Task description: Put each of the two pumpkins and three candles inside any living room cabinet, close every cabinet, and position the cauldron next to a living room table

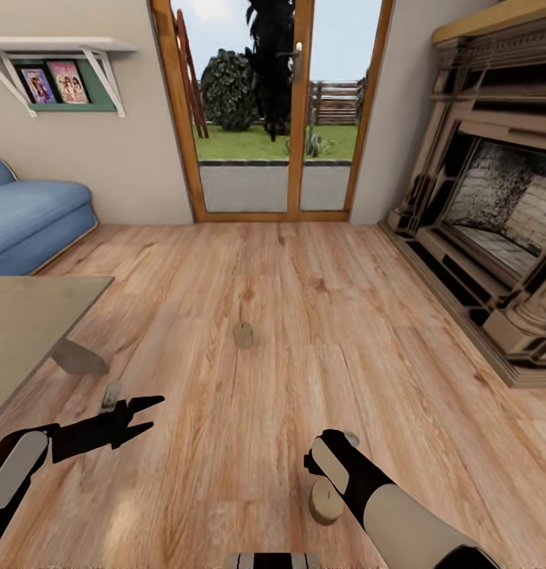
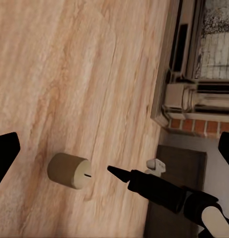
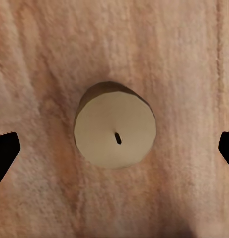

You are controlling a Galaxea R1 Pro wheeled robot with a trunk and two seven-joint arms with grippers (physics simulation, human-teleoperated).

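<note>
While the head view looks down over a light wood plank floor, you can see glass doors straight ahead, a blue sofa off to the left, a fireplace on the right and the corner of a low table at near left. The left gripper reaches out low and level, jaws apart and holding nothing. One candle stands on open floor well ahead of both jaws, with loads of bare floor around it. Another candle sits right under the right arm; its jaws are hidden here, so can't tell from this one.

Left wrist view: the near candle on the planks, with a dark finger of the right gripper just beside it, not touching, and the fireplace base behind.

Right wrist view: looking straight down on that candle, upright, wick up, centred between the two fingertips, which are spread wide and clear of it.
</note>
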